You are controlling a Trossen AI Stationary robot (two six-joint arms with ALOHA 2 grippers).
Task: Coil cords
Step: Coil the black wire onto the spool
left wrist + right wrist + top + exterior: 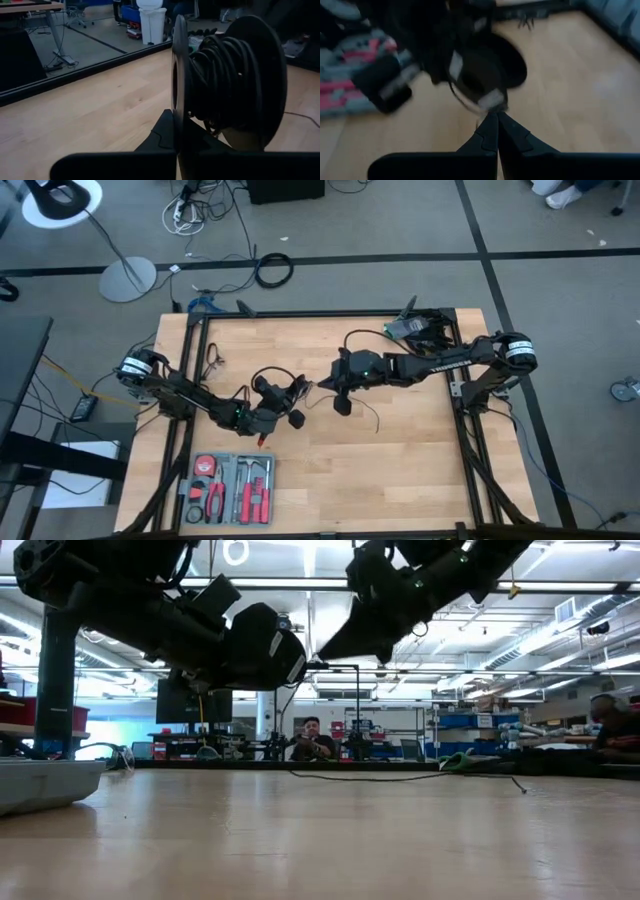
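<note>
Cord (225, 70), black and thin, is wound in many turns on one black spool (260, 75) with two round flanges. The left hand (176, 131) pinches the near flange between narrowed fingers, holding the spool clear of the counter (400, 450). From the spool a single strand runs across to the right hand (496, 131), just beside it, whose fingers meet at the tips on the cord.

In front of the left hand, at the counter's near edge, one grey tray (232, 488) holds red-handled tools, among them pliers and a tape measure; an exact count cannot be made.

Only the left wrist view shows the coils packed on the spool. The overhead and low views show a loose tail of cord (372, 418) lying on the counter below the right hand. Level across the counter, two people (312, 740) sit in the room beyond.
</note>
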